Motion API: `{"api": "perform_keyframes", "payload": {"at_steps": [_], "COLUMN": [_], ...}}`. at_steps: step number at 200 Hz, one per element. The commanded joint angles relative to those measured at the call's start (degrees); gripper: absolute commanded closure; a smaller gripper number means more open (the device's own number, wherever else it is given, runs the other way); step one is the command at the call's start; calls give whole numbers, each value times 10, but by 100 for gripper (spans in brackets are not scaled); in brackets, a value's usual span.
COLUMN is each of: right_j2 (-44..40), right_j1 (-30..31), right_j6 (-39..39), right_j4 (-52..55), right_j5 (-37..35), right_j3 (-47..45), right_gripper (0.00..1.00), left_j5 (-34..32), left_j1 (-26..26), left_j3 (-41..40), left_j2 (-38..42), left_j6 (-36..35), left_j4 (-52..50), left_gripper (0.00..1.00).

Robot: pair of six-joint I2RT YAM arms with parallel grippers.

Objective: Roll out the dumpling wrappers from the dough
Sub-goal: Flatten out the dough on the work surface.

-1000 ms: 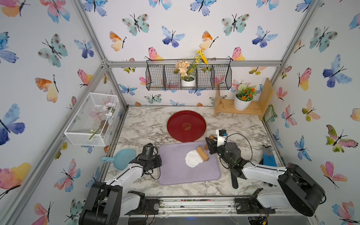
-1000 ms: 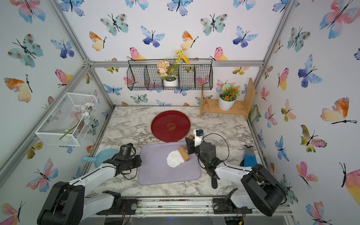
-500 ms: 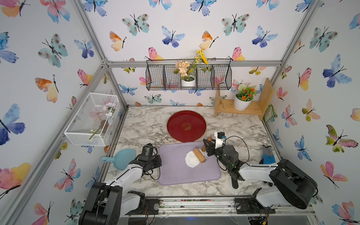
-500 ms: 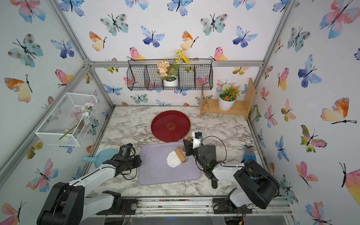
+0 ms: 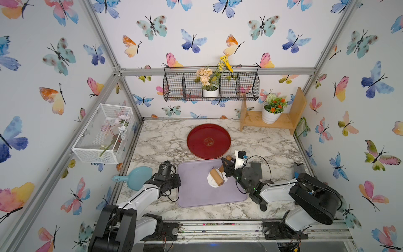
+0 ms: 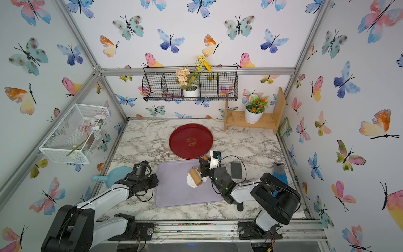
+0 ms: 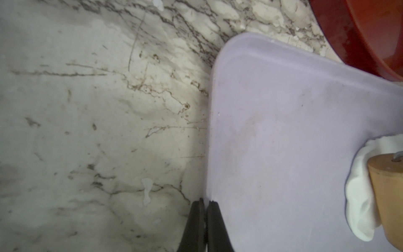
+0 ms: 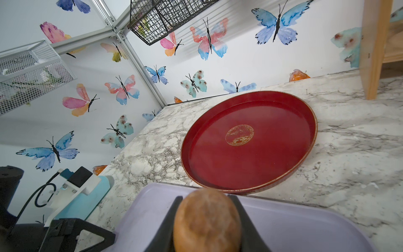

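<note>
On the lavender mat, your right claw is clamped on the handle of the wooden roller. Its barrel rests across the dough, right of the mat's centre. Your left claw is pressed together, holding nothing, at the mat's edge on the bench.

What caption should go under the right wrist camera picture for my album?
Right end effector grips the roller's wooden handle over the purple mat, red tray ahead.

Left end effector closed, arm folded low. Right end effector clamped on roller handle, arm extended.
</note>
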State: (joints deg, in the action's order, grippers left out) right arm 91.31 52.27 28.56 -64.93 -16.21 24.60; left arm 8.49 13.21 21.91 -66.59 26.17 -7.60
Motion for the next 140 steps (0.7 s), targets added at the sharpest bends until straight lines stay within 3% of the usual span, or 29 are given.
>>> {"api": "perform_keyframes", "payload": {"at_steps": [1,79,140], "right_j2": [45,79,-15], "right_j1": [22,41,40], "right_j6": [5,20,-2], "right_j4": [99,71,141], "right_j5": [-9,-38,-108], "right_j3": [-6,0,61], "right_gripper": [99,98,98], "left_j5": [22,21,19], "left_j1": [-2,-2,-2], "left_j3": [-2,-3,-2], "left_j2": [14,13,11], "left_j6": [20,19,19], "left_j4": [1,1,2], "left_gripper": [100,100,100]}}
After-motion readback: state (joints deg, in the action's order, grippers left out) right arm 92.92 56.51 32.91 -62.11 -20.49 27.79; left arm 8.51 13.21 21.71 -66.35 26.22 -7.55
